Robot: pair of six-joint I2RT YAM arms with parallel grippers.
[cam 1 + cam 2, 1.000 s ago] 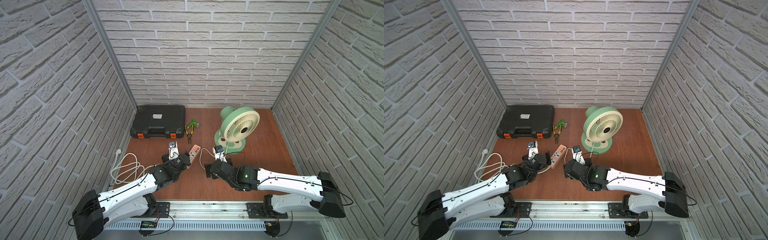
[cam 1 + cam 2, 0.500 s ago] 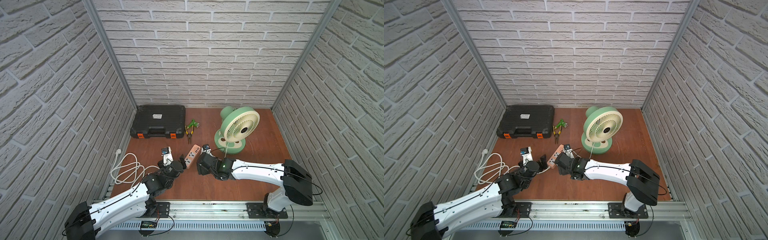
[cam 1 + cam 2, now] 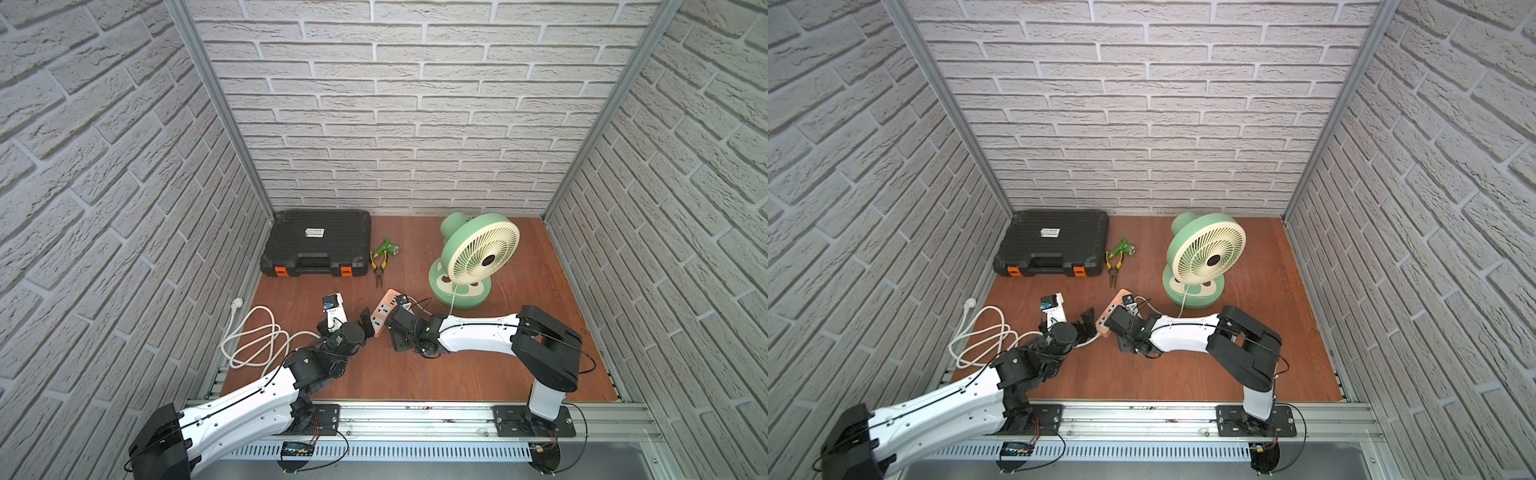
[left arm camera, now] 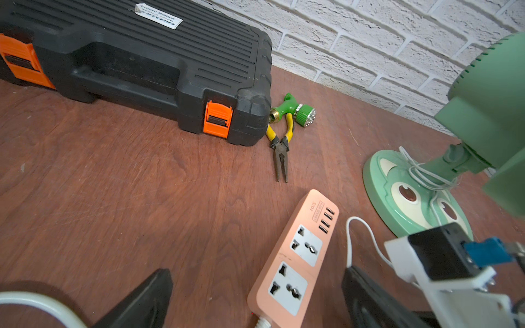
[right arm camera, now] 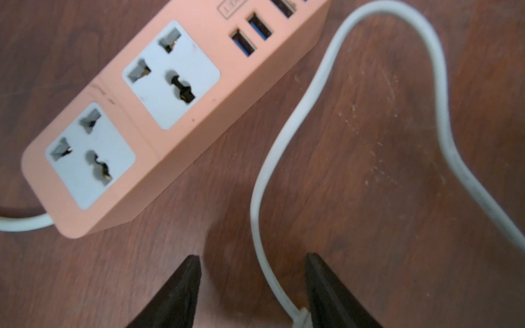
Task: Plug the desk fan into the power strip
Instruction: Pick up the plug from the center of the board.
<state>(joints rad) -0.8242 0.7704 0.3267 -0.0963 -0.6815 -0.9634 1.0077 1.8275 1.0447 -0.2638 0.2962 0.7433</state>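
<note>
Brick-patterned walls box in a brown table [image 3: 415,386]. Mid-frame in both top views lies the power strip [image 3: 382,311], its sockets [image 5: 170,73] empty; the fan [image 3: 478,257] stands to its right. The right hand [image 5: 252,257] straddles the fan's cord [image 5: 287,136], half open, gripping nothing. The left hand [image 4: 257,271], wide open and empty, flanks the strip. Grasping and plugging remain.

tabletop [image 4: 113,184]: dark red wood, matt, with small scratches;
power strip [image 5: 147,142]: smooth pink plastic, matt;
cord [image 5: 295,119]: smooth white plastic;
toolcase [image 4: 142,56]: black plastic with ridges, orange plastic clips;
desk fan [image 4: 377,184]: smooth green plastic, a little shiny;
pliers [image 4: 281,159]: dull metal, yellow grips
</note>
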